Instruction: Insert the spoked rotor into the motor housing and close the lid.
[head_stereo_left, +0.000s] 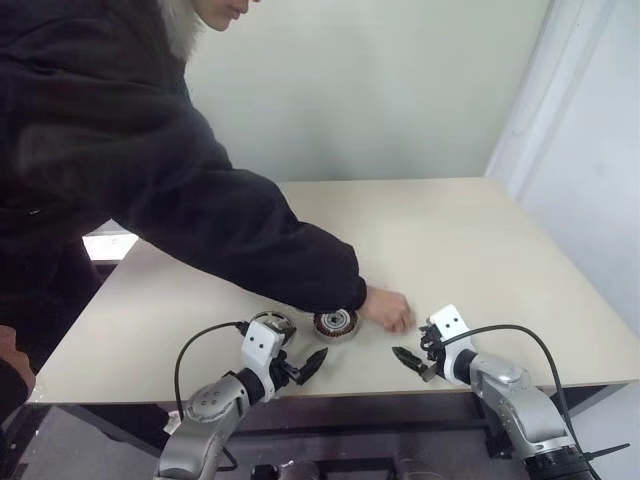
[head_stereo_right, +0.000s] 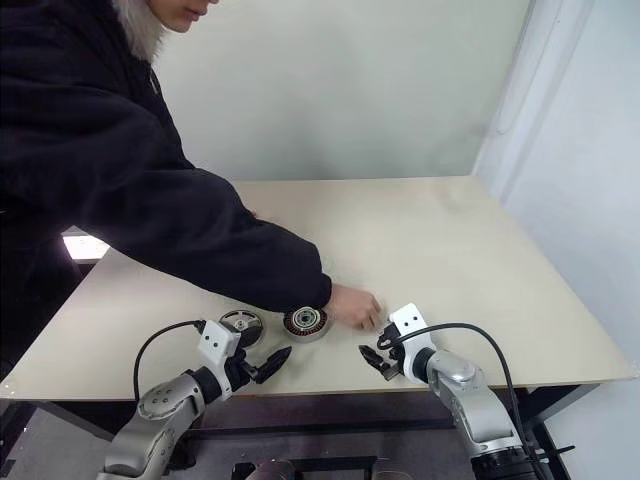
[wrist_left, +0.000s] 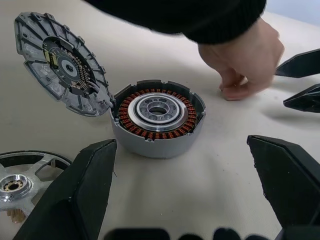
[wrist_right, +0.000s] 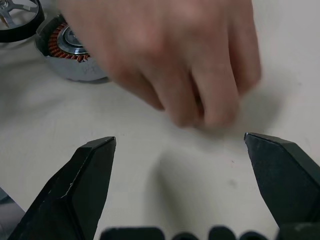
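We hold both grippers wide and empty over the table's (head_stereo_left: 480, 250) near edge. The spoked rotor (wrist_left: 22, 177) lies flat, hub up, just beside our left gripper (head_stereo_left: 305, 368), the nearer one. The motor housing (wrist_left: 157, 117) sits beside it, open face up, the lid (wrist_left: 60, 62) tilted at its rim. A person's hand (head_stereo_left: 388, 308), perhaps adjusting something, rests between housing and right gripper (head_stereo_left: 412, 362).
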